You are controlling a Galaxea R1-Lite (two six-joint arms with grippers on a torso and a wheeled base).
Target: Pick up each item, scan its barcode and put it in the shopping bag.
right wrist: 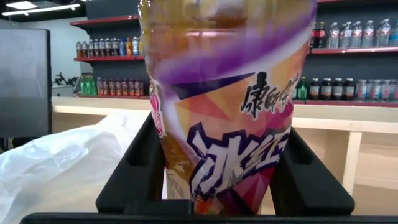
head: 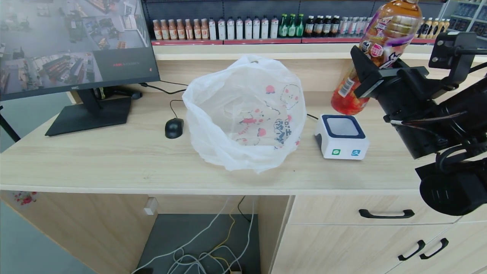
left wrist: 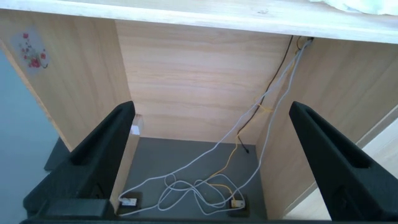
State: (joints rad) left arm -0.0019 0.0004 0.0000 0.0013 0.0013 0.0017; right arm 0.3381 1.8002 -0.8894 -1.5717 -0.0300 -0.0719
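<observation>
Bottle [head: 374,57], tilted, clamped mid-body in right hand [head: 374,76]; scanner [head: 341,136] just below it, shopping bag [head: 245,114] beside on desk [head: 114,160]. Left hand [left wrist: 211,155]: spread, empty, desk edge above it. Fingers [right wrist: 134,165] flank label; likely full, heavy, slick, so waist grip suits.

Bag [head: 207,114] mouth open w/ room above; scanner [head: 341,137] just beside it, monitor [head: 72,45] well left.

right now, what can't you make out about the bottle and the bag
- Head view: bottle cap cut off by the top edge.
- Right wrist view: bottle base hidden behind the right gripper.
- Head view: shopping bag bottom hidden by its own crumpled folds.
</observation>
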